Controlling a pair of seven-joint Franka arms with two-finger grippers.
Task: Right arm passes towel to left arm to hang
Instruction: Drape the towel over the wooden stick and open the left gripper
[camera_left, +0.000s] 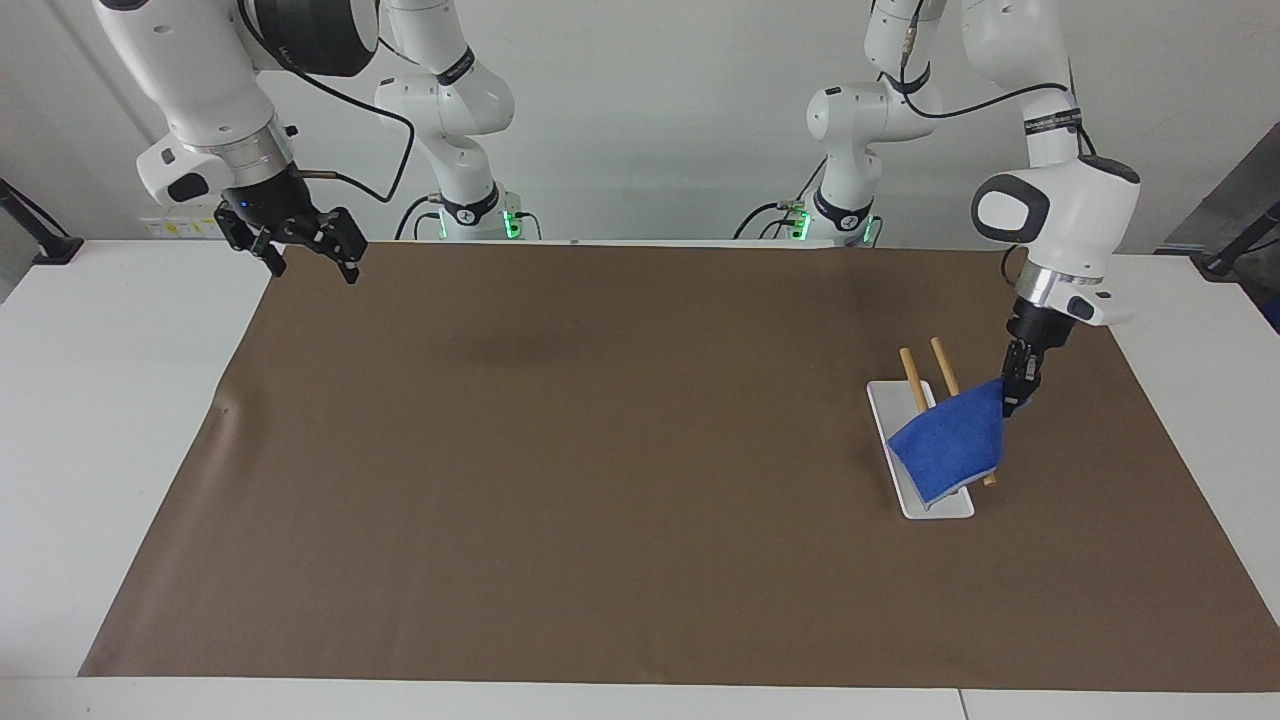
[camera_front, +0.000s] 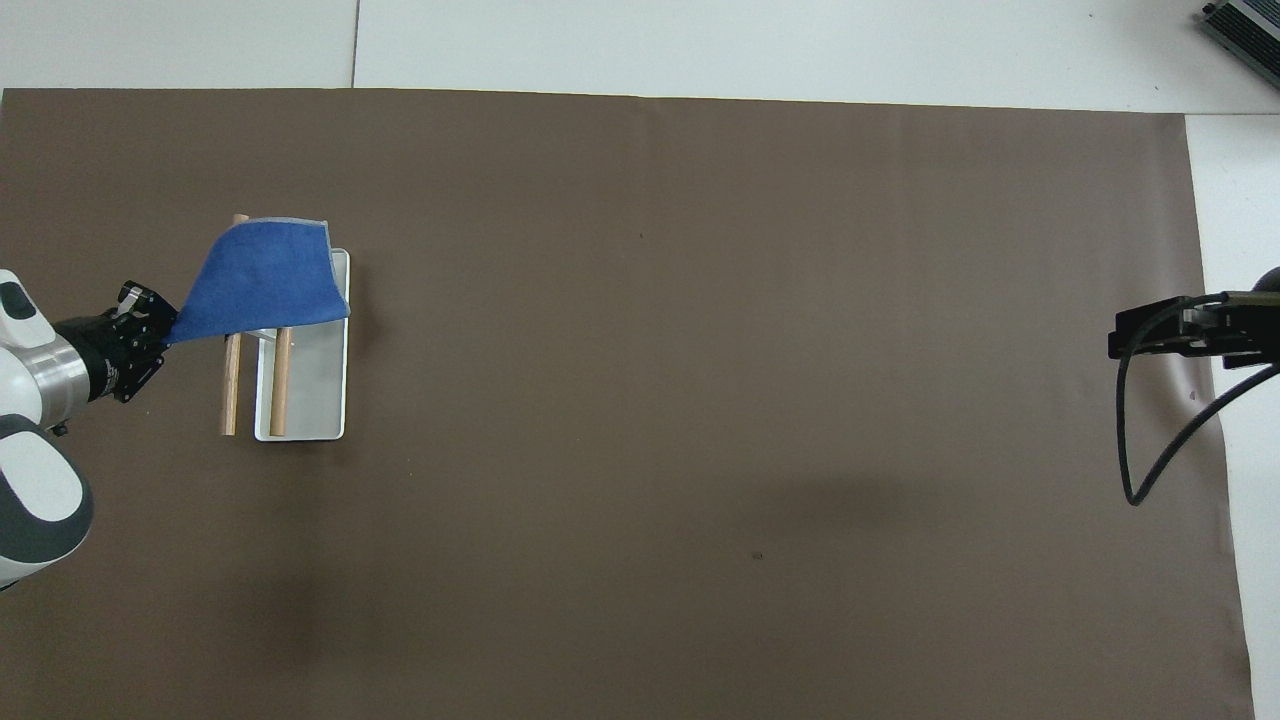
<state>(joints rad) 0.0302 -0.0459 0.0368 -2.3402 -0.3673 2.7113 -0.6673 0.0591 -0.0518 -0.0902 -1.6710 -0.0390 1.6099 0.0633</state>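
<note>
Left arm drapes towel over rack
Left claw pinches the towel corner beside the rack; right claw hangs spread.

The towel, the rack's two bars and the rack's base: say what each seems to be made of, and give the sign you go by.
Towel: soft blue cloth, apparently terry; it sags and folds from the left gripper.
Bars: likely wood, matt tan round rods.
Base: smooth white flat plate with rounded corners; plastic or painted metal, cannot tell which.
</note>
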